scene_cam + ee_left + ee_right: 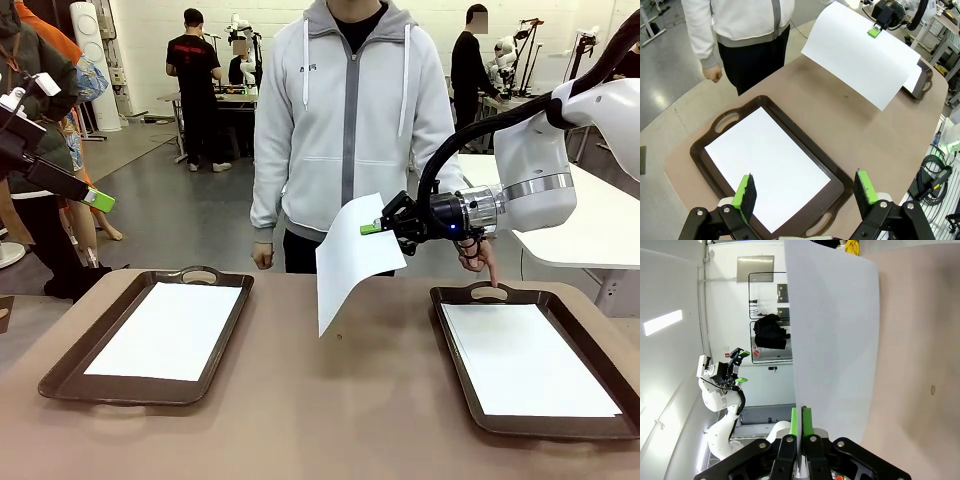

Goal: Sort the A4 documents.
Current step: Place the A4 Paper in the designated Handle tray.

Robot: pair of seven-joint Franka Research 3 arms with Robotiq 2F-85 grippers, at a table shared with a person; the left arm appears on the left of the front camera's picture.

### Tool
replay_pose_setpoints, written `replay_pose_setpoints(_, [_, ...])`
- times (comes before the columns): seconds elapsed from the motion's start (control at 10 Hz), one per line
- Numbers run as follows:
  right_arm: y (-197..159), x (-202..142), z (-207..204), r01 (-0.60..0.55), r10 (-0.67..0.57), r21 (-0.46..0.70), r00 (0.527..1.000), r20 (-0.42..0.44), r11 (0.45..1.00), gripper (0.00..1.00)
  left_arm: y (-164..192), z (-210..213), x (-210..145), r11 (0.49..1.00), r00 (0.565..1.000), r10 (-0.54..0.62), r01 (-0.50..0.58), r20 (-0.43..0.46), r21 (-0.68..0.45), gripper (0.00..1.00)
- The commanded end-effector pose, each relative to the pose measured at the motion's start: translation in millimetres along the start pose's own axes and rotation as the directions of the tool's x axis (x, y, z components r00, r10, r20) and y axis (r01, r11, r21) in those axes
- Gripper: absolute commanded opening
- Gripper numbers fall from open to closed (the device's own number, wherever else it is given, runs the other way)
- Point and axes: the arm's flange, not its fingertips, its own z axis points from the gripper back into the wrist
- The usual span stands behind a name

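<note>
My right gripper [372, 228] is shut on the edge of one white A4 document [352, 262], which hangs tilted in the air above the middle of the table. In the right wrist view the fingers [801, 424] pinch this sheet [835, 340]. Another document [165, 330] lies flat in the left brown tray [70, 370]. More white sheets [525, 358] lie in the right brown tray [455, 385]. My left gripper [805, 192] hovers open and holds nothing, high above the left tray's sheet [765, 165]. From there I also see the held sheet [860, 55] and the right gripper [874, 31].
A person in a light grey hoodie [345, 120] stands at the far side. One hand [485, 262] points down at the right tray's far handle; the other [262, 258] hangs by the table edge. Bare brown tabletop [340, 400] lies between the trays.
</note>
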Motion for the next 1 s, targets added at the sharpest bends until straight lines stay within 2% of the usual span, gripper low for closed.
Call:
replay_pose_setpoints(0.0, [7.1, -30.1, 1.9, -0.149, 0.145, -0.067, 0.988, -0.055, 0.987, 0.01, 0.0, -1.3, -1.2, 1.0, 1.0, -0.013, 0.014, -0.007, 0.005, 1.0])
replay_pose_setpoints(0.1, [17.7, -50.4, 13.1, -0.204, 0.196, -0.122, 0.978, -0.075, 0.971, 0.01, 0.0, -1.3, -1.2, 1.0, 1.0, -0.013, 0.014, -0.007, 0.005, 1.0])
replay_pose_setpoints(0.3, [28.8, -73.0, 49.6, -0.235, 0.231, -0.175, 0.972, -0.043, 0.956, 0.01, 0.0, -1.3, -1.2, 1.0, 1.0, -0.013, 0.014, -0.007, 0.005, 1.0])
replay_pose_setpoints(0.6, [27.5, -88.1, 121.5, -0.169, 0.177, -0.263, 0.984, 0.005, 0.95, 0.01, 0.0, -1.3, -1.2, 1.0, 1.0, -0.013, 0.014, -0.007, 0.005, 1.0])
replay_pose_setpoints(0.8, [19.1, -97.3, 179.9, -0.084, 0.106, -0.315, 0.993, 0.055, 0.945, 0.01, 0.0, -1.3, -1.2, 1.0, 1.0, -0.013, 0.014, -0.007, 0.005, 1.0])
replay_pose_setpoints(0.9, [12.0, -101.2, 199.5, -0.052, 0.065, -0.325, 0.997, 0.03, 0.944, 0.01, 0.0, -1.3, -1.2, 1.0, 1.0, -0.013, 0.014, -0.007, 0.005, 1.0])
